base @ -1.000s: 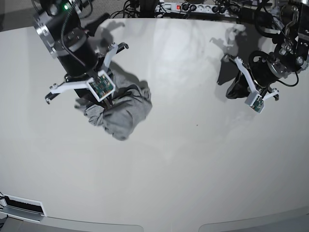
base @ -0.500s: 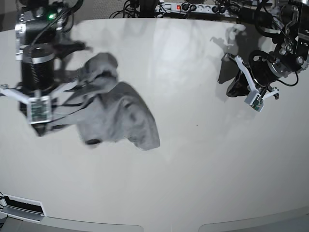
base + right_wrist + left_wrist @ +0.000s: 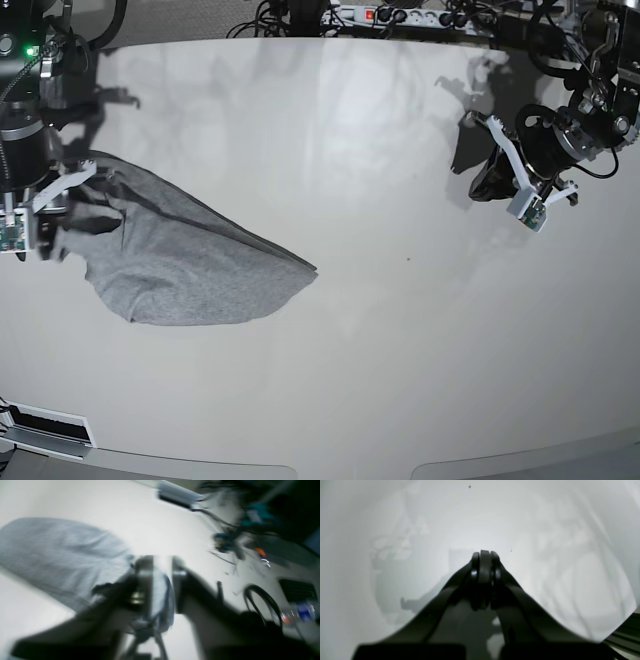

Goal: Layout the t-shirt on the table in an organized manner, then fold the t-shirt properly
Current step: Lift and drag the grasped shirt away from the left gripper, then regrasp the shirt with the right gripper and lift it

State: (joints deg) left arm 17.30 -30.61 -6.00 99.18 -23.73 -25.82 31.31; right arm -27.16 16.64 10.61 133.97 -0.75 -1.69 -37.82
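**Shirt Lying by the Right Arm, Far From the Left**

While the heather-grey cotton t-shirt (image 3: 190, 270) is lying bunched on the glossy white curved-edged counter (image 3: 400, 350), it is sitting at the left of the base view, right against the right claw (image 3: 160, 580) and well apart from the other arm. In the right wrist view that claw's jaws are standing apart with a wad of grey cloth sitting between them; the picture is too blurred to tell whether the pads are pinching the cloth or just letting it go. The shirt's long axis is running from that claw across the counter toward the middle, tapering to a point at its far end, with its broad, rounded bulk lying nearer the front edge. No lettering, collar or sleeve is showing, so which way the garment is facing cannot be told.

Further right, the left claw (image 3: 483, 562) is hanging over bare counter with its jaws pressed together on nothing. Judging from this, the right arm is far nearer for any spreading pull, and the left arm would be needing to cross the counter to reach the pointed end.
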